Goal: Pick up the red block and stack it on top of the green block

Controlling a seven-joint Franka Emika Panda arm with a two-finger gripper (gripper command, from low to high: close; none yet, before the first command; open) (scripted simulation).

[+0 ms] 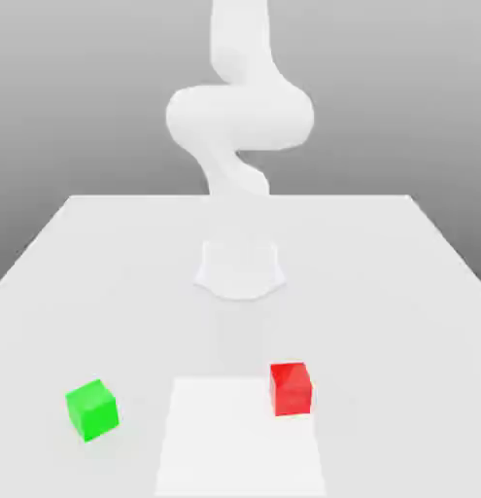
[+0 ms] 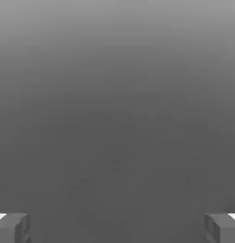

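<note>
Pincer (image 2: 117,228) seen spread wide, nothing held. Red block (image 1: 290,388) judged well below pincer, on worktop (image 1: 399,292). Green block (image 1: 91,409) well apart, toward exterior view's left.

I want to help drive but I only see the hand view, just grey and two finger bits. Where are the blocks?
Observer: The red block sits on the white table, toward the exterior view's right.
Operator: And the green one?
Observer: The green block sits apart from it, toward the exterior view's left.
Operator: Is red on top of green yet?
Observer: No, both rest on the table, nothing stacked.
</note>
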